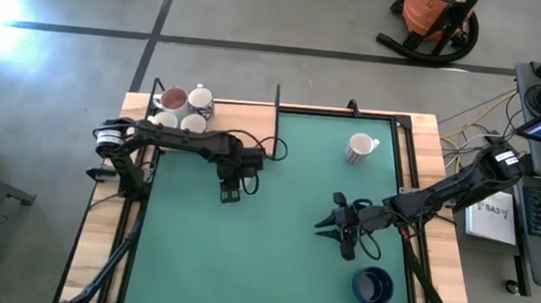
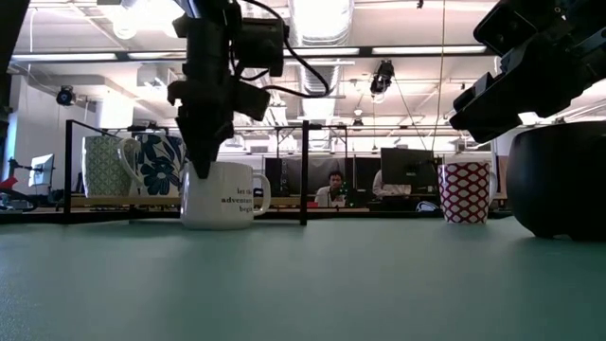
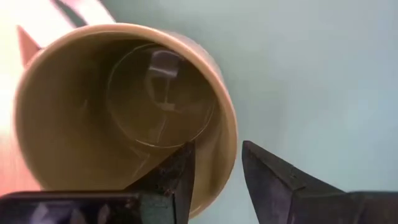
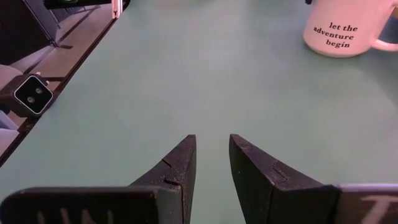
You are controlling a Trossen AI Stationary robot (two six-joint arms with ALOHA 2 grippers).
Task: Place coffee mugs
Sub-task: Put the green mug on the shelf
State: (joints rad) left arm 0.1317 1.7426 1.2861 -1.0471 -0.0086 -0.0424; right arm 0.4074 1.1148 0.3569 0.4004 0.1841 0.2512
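Low view puts the green desk [image 2: 303, 284] in front, with a dark blue mug [image 2: 561, 180] bulking large at the near right edge. Seen from above, that blue mug [image 1: 371, 287] sits at the near right of the desk, and the right hand [image 1: 334, 225] hangs just beyond it, over bare green surface. Its two fingers [image 4: 177, 165] stand slightly apart with nothing between them. Farther in, left of centre, the left hand [image 1: 230, 188] points straight down over a white mug with black lettering [image 2: 221, 195] that stands upright on the desk. The left wrist view shows one finger [image 3: 177, 171] inside the mug's rim and the other outside, straddling the wall with a small gap, so the grip is not fully closed on it. Beyond the right hand, a white mug with a red lattice pattern [image 1: 359, 148] stands alone near the far right of the desk. At the far left corner, four more mugs [image 1: 183, 108] cluster together on the wooden edge, one pinkish inside and one with blue flowers [image 2: 156, 163].
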